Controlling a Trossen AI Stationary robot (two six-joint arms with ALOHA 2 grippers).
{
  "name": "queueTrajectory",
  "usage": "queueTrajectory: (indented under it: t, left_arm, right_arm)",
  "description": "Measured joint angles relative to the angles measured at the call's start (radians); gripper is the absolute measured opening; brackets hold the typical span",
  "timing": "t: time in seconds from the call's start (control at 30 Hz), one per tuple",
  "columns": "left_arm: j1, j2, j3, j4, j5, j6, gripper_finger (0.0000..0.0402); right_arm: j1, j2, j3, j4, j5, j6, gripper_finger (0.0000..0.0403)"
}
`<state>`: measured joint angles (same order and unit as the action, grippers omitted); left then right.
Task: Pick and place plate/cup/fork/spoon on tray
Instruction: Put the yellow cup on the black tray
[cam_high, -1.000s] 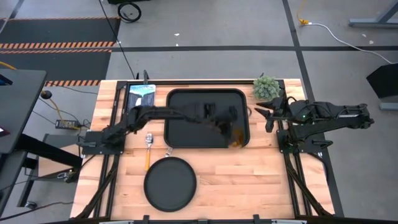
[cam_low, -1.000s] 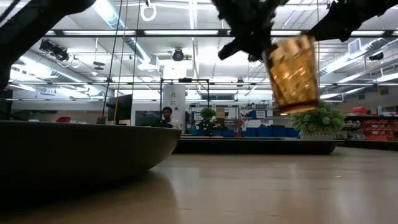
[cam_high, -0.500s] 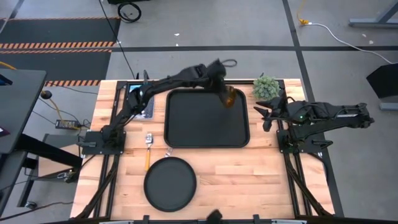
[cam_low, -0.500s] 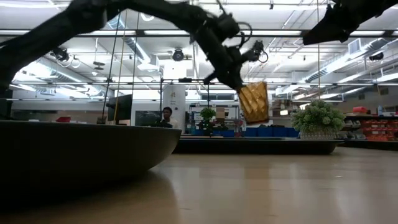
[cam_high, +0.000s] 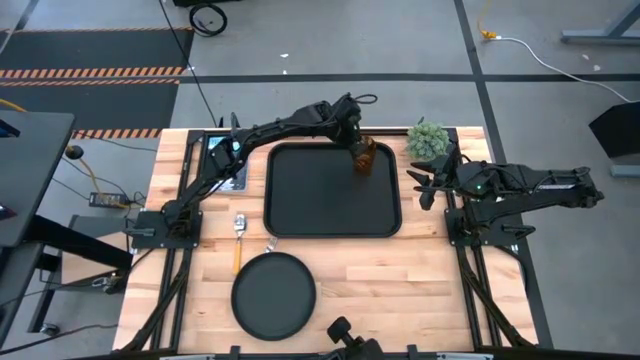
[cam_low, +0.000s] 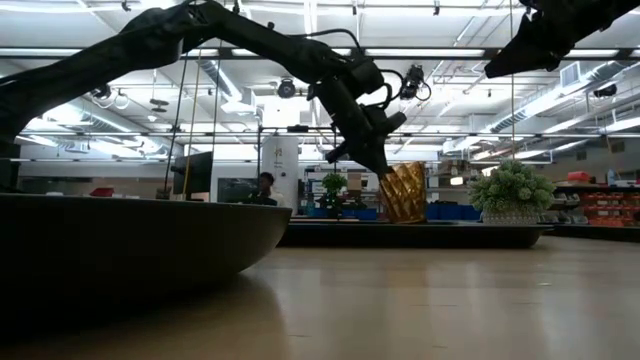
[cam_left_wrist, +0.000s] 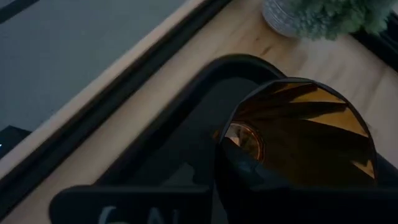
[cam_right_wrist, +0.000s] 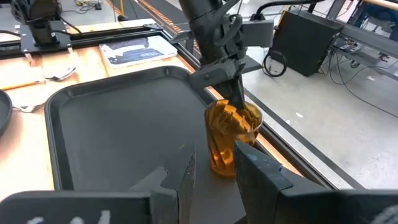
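Observation:
The amber cup (cam_high: 363, 158) stands slightly tilted at the far right corner of the black tray (cam_high: 310, 200), with its base at the tray floor or just above it. It also shows in the low view (cam_low: 405, 192) and the right wrist view (cam_right_wrist: 229, 138). My left gripper (cam_high: 354, 140) is shut on the cup from above. My right gripper (cam_high: 419, 186) is open and empty just right of the tray, beside the plant. The round black plate (cam_high: 274, 295), the orange-handled spoon (cam_high: 237, 247) and the small silver fork (cam_high: 270, 243) lie on the wood near the tray's near side. My left gripper holds the cup by its rim (cam_left_wrist: 227, 121), on the side toward the table's left. One finger (cam_left_wrist: 245, 177) is inside the cup and the other is outside the wall. The fingers slant down from above and from the left. The cup leans a little; I cannot tell whether its base (cam_right_wrist: 222, 168) rests on the tray.
A small potted plant (cam_high: 428, 138) stands at the table's far right, close to the tray's corner. A blue-and-white flat item (cam_high: 228, 155) lies at the far left. The plate (cam_low: 120, 240) fills the low view's left. A person (cam_low: 266, 186) stands far off in the room.
My left gripper has carried the cup from high over the tray's near right corner toward the table's far edge. It has then lowered the cup at the tray's far right corner. It has stayed shut on the cup, which has kept roughly upright.

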<state>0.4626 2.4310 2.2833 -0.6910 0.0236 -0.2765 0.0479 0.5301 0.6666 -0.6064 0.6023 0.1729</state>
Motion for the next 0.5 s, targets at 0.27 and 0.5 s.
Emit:
queueTrajectory:
  t: [0.27,0.5]
  left_arm:
    - [-0.018,0.0,0.0,0.005,-0.038,0.039,0.0045]
    - [-0.017,-0.012,0.0,0.018,-0.055,0.063,0.0148]
  right_arm:
    - [0.0,0.0,0.0,0.0,-0.001,0.0,0.0116]
    - [0.0,0.0,0.0,0.0,-0.001,0.001,0.0116]
